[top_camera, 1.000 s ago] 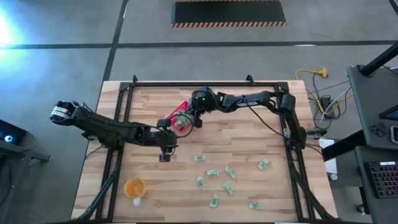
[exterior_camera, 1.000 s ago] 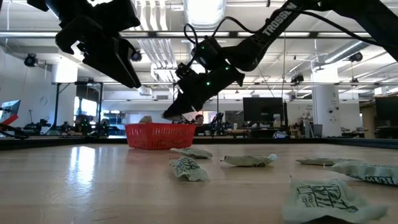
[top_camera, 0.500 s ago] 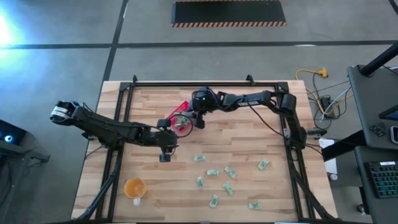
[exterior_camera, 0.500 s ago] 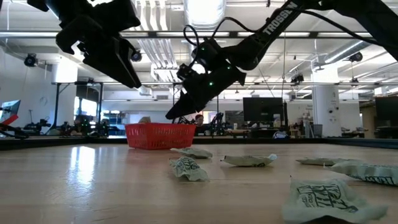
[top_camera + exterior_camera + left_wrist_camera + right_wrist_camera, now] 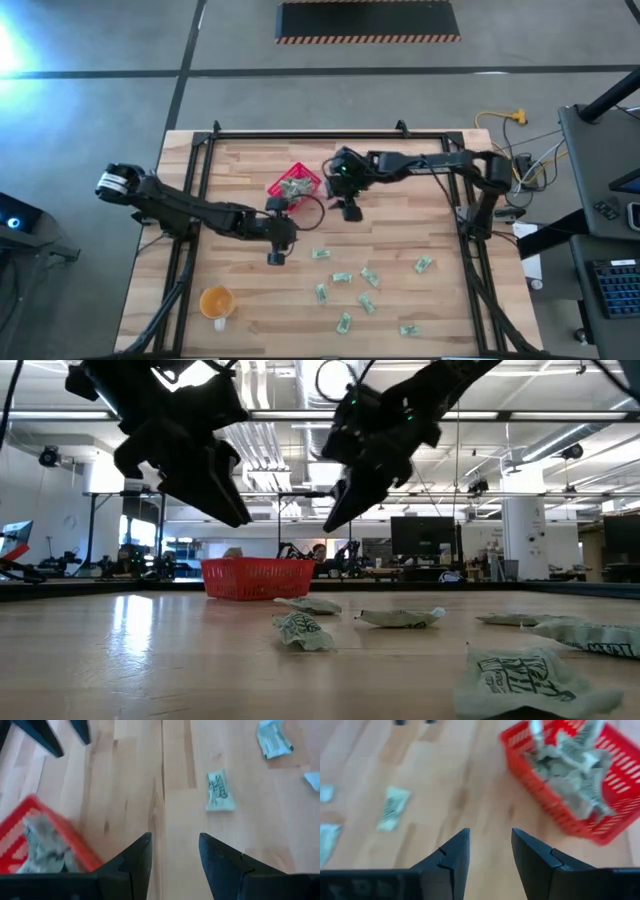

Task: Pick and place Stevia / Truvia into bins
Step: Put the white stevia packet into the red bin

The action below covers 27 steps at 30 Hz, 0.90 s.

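Note:
The red basket (image 5: 293,183) stands on the far middle of the table with several pale green packets (image 5: 570,770) heaped inside it. More packets (image 5: 343,278) lie flat and scattered over the near right of the table. My right gripper (image 5: 351,212) hangs open above bare wood, just right of the basket, with nothing between its fingers (image 5: 490,851). My left gripper (image 5: 276,257) hovers open on the basket's near side, also with nothing in it (image 5: 175,854). One packet (image 5: 220,792) lies ahead of it on the wood.
An orange cup (image 5: 217,300) stands near the table's front left corner. A black frame (image 5: 330,133) runs along the far edge and down both sides. Bare wood lies between the basket and the scattered packets (image 5: 307,604).
My right gripper has opened above the basket, then risen and drawn away toward the table's right edge. My left gripper has sunk a little and shifted toward the right, staying open. The basket has kept its place.

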Each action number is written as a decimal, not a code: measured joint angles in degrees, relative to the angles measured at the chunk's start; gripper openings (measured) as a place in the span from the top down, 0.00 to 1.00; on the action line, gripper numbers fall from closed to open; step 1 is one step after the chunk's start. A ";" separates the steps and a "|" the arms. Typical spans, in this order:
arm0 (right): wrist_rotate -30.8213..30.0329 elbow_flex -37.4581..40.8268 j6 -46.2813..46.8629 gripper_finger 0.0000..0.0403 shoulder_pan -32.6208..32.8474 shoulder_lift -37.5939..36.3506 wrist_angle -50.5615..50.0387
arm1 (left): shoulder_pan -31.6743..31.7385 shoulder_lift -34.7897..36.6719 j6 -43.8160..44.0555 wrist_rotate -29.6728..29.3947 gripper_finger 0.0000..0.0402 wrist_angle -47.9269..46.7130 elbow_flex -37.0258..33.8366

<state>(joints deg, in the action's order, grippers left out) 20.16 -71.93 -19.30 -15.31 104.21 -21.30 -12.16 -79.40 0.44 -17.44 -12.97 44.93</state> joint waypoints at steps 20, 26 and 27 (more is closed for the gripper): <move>-0.22 39.63 5.35 0.74 4.72 -31.65 26.16 | 0.34 -16.58 -6.79 10.96 0.64 26.27 0.06; -0.35 49.47 5.62 0.75 4.96 -36.77 38.78 | 0.61 -19.77 -6.58 10.94 0.64 29.19 0.08; -0.35 50.53 5.63 0.75 4.96 -37.41 39.80 | 0.66 -20.32 -6.09 10.96 0.64 29.58 0.13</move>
<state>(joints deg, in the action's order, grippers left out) 19.81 -21.39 -13.67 -10.35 66.80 18.50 -11.51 -99.72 -5.64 -6.48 16.60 45.06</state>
